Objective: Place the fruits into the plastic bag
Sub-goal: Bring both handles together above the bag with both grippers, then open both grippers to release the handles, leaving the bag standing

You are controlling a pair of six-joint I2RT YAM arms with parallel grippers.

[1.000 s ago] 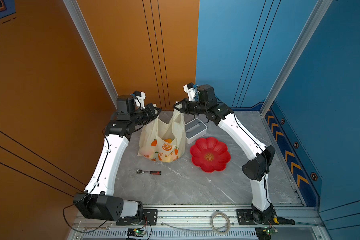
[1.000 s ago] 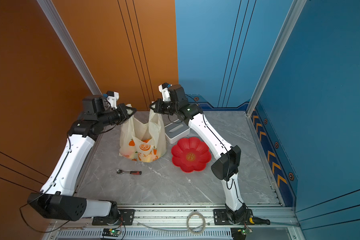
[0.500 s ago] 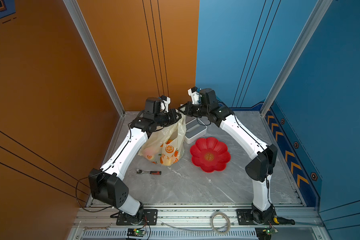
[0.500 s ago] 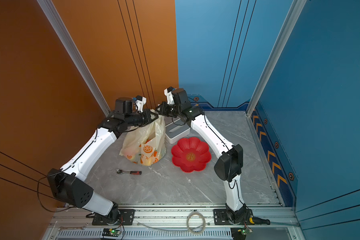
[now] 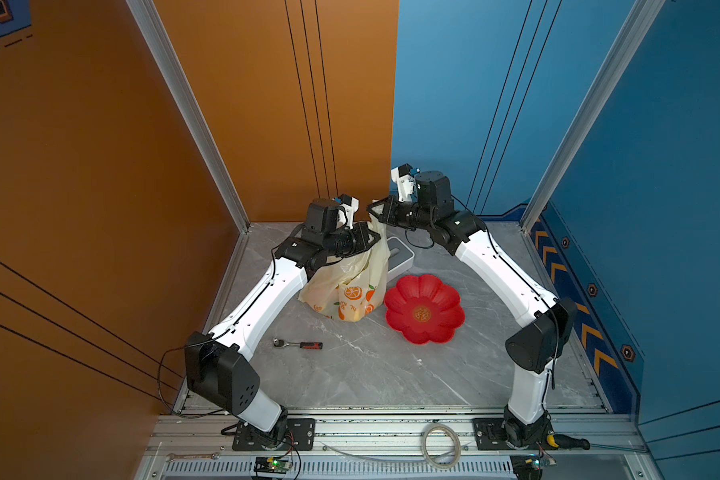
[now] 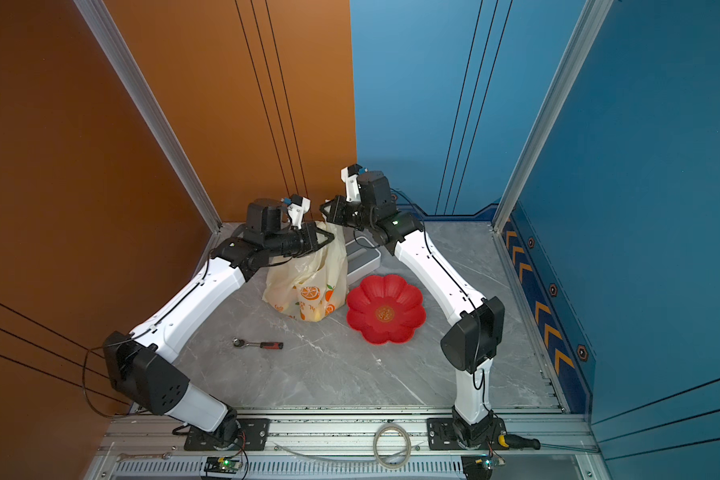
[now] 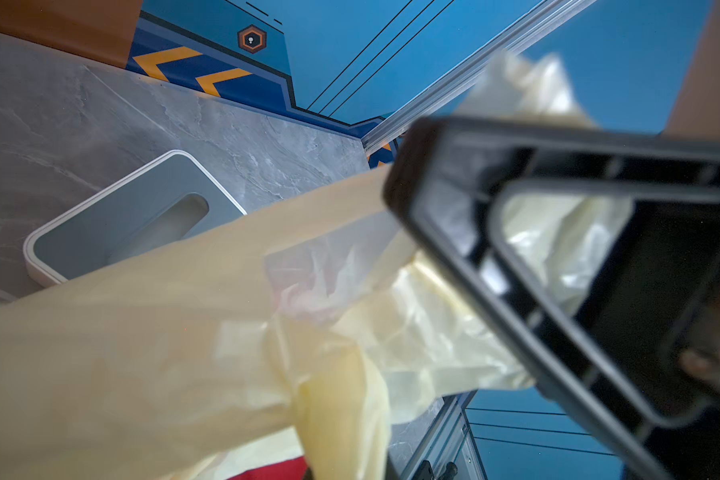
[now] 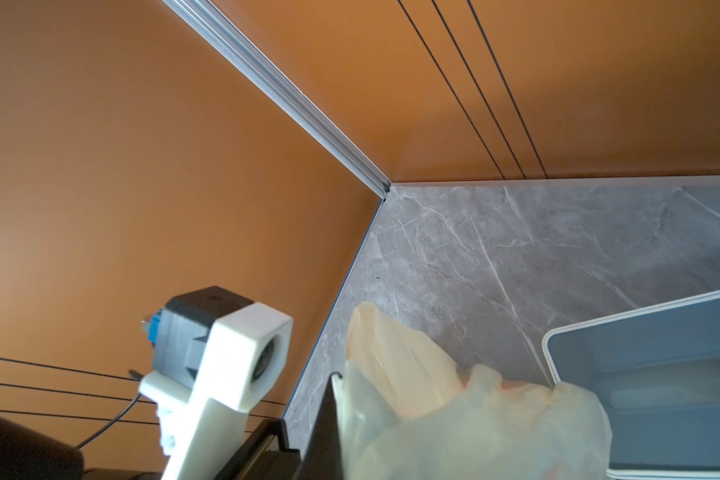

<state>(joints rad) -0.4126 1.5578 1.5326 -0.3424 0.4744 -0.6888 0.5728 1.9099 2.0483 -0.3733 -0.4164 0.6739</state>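
Note:
The plastic bag, cream-yellow with printed oranges, hangs bunched at the back of the table, its base on the marble. My left gripper is shut on one handle loop. My right gripper is shut on the other loop, just above and behind the left one. In the left wrist view the bag's strand runs down into my left gripper. In the right wrist view a black finger presses the bag film. The fruits show only as faint tints through the film.
An empty red flower-shaped dish lies right of the bag. A white-grey slotted box stands behind them. A small ratchet with a red handle lies in front of the bag. Walls close in behind, and a cable coil rests on the front rail.
My left arm has swung right, carrying its handle loop close to the right gripper. The bag's mouth has drawn together and the bag stands narrower. The right gripper has moved a little to the right.

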